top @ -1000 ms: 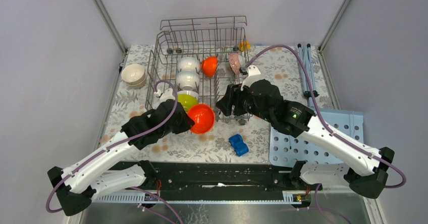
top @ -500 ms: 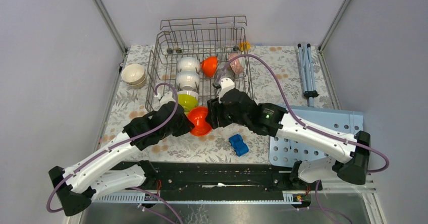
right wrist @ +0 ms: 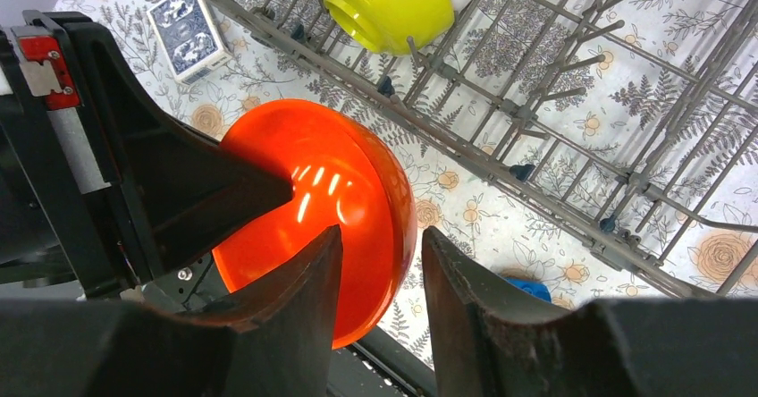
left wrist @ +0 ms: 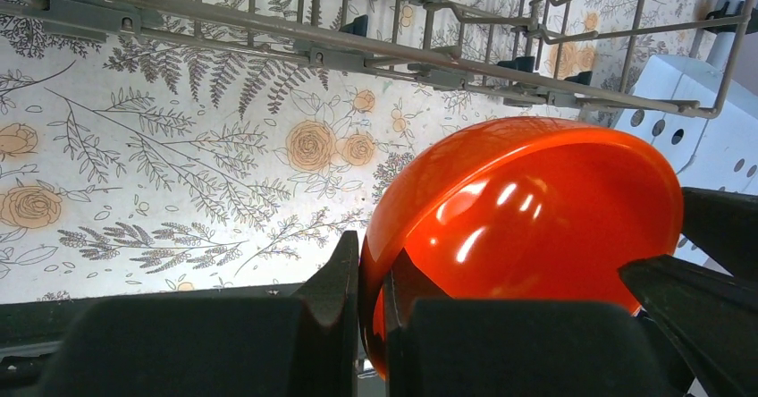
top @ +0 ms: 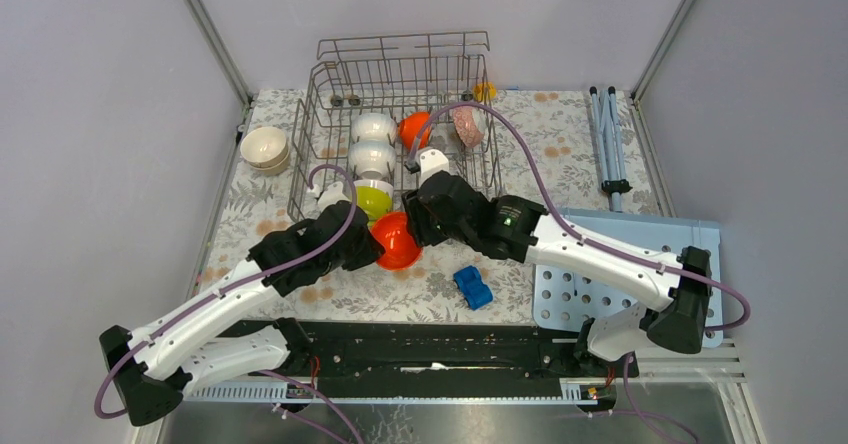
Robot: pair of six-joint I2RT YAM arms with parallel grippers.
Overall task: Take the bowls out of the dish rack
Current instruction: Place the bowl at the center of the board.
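Dish rack fills the upper middle of the top view. The orange bowl is out of it, dead center just below the rack's front edge. Left gripper is clamped on the bowl's rim. Right gripper straddles the other side of the rim, can't tell if it's actually squeezing.

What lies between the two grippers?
The large orange bowl: the left gripper pinches its rim, the right gripper straddles the opposite rim. Both wrist views show it.
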